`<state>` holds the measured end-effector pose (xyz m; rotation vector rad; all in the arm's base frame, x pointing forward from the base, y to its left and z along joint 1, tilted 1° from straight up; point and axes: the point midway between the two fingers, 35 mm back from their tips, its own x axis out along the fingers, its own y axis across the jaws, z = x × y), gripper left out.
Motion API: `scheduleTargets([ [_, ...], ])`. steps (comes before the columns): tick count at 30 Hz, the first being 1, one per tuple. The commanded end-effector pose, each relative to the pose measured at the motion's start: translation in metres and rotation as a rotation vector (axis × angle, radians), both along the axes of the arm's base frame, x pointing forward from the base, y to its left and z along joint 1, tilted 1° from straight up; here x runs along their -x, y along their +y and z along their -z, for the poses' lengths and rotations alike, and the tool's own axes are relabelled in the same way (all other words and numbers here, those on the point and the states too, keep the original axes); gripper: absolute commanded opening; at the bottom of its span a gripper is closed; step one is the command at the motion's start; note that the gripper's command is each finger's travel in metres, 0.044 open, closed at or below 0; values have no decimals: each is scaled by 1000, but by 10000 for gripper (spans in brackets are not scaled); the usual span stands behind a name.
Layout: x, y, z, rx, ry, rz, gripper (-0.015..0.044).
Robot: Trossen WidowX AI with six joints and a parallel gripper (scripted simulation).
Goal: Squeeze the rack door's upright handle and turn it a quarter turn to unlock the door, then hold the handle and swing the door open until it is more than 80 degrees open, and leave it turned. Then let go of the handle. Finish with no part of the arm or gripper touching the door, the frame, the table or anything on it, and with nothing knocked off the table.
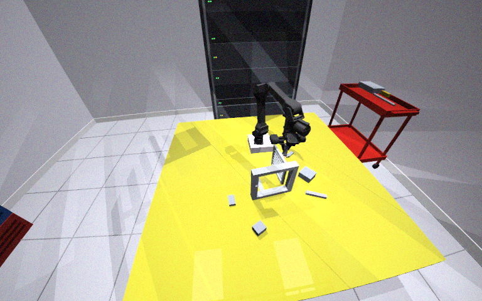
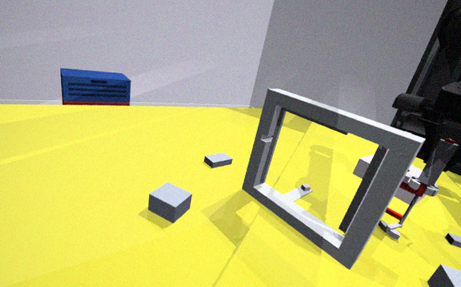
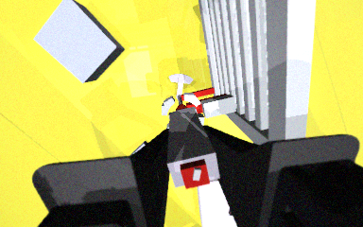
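The frame (image 1: 273,169) (image 2: 339,111) stands upright on the yellow table (image 1: 213,170) (image 2: 97,155). The slatted door (image 1: 277,160) (image 3: 299,47) is swung wide open toward the arm's side and shows almost edge-on in the exterior view (image 2: 363,189). The exact angle cannot be told. The grey upright handle (image 2: 441,160) (image 3: 193,142), with a red and white end, stands out beside the door's face above red and white latch parts. My gripper (image 1: 285,149) (image 3: 186,131) is shut on the handle, one dark finger on each side. The handle's exact turn is hard to tell.
A grey block (image 1: 307,173) (image 3: 77,43) and a grey bar (image 1: 315,194) lie right of the frame in the top view. A small bar (image 1: 290,153) lies near the gripper. Another block (image 1: 258,227) (image 2: 169,201) and a small piece (image 1: 231,200) (image 2: 218,160) lie in front and left.
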<state>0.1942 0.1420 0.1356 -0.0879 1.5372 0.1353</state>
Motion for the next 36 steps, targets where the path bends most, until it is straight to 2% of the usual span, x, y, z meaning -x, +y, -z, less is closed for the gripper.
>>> scheduleTargets([
  [1, 0, -1, 0, 3, 1, 17, 18],
  [11, 0, -1, 0, 3, 1, 17, 281],
  [12, 0, -1, 0, 3, 1, 17, 290],
  [36, -1, 0, -27, 3, 1, 17, 290],
])
